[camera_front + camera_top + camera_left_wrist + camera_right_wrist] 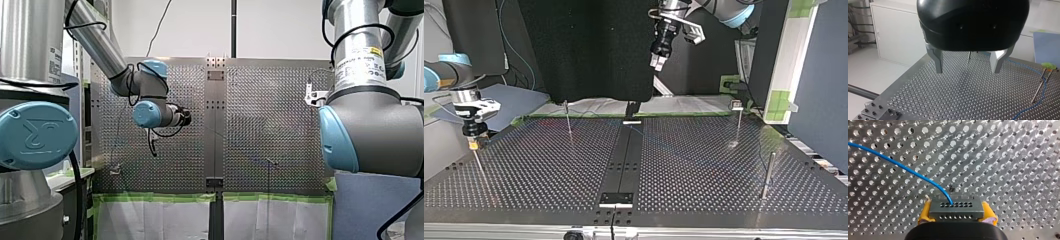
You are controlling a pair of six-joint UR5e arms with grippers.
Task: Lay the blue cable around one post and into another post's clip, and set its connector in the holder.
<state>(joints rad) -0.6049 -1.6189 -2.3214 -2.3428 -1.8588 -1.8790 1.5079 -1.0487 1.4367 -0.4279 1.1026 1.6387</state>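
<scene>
My right gripper (957,212) is shut on a small metal connector (956,208) with rows of holes, its yellow pads (924,214) on either side. The thin blue cable (898,164) leaves the connector and curves away over the perforated plate. In the top view this gripper (472,143) hangs at the left, just above a thin post (480,167). My left gripper (968,68) is open, metal fingers (937,61) apart with nothing between them, high above the table (657,62). Beside it in the left wrist view the blue cable (1044,86) passes two leaning posts (1038,88).
More posts stand on the plate: one at the back left (568,121), one with a clip on top at the back right (737,120), one near the right edge (768,175). A dark centre strip (624,160) with a bracket (616,198) divides the table.
</scene>
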